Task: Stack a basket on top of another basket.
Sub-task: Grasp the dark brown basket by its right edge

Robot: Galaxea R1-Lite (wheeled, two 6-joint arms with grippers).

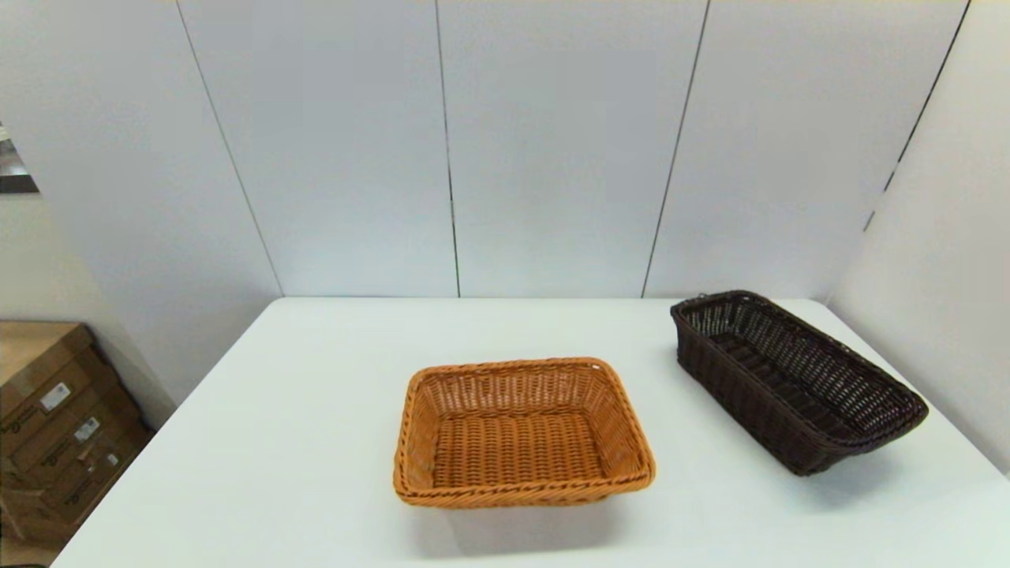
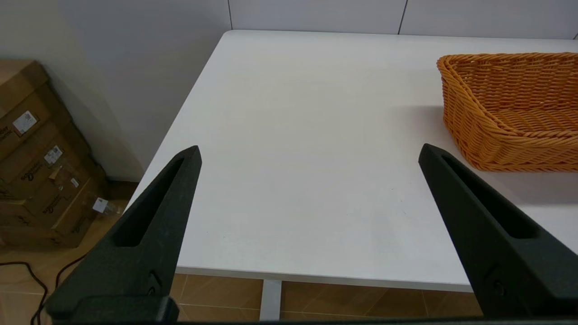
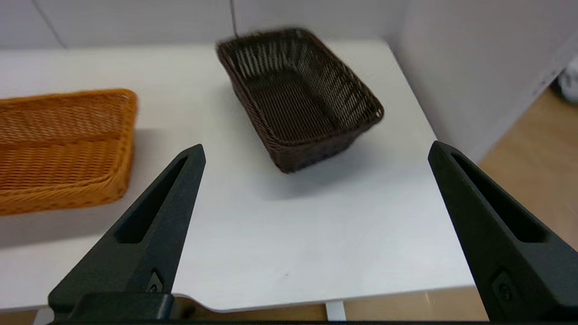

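Note:
The dark brown basket (image 1: 793,379) stands on the table's right side, set at an angle, empty; the right wrist view shows it too (image 3: 298,97). The orange-tan basket (image 1: 521,430) sits in the middle of the table toward the front, also empty, and appears in the left wrist view (image 2: 510,110) and the right wrist view (image 3: 63,149). My right gripper (image 3: 316,151) hangs open near the table's front edge, well short of the dark basket. My left gripper (image 2: 309,151) is open just short of the table's front edge, to the left of the orange-tan basket. Neither gripper shows in the head view.
The white table (image 1: 316,410) is backed by white wall panels, with a side wall close on the right. Cardboard boxes (image 1: 55,418) stand on the floor off the table's left edge.

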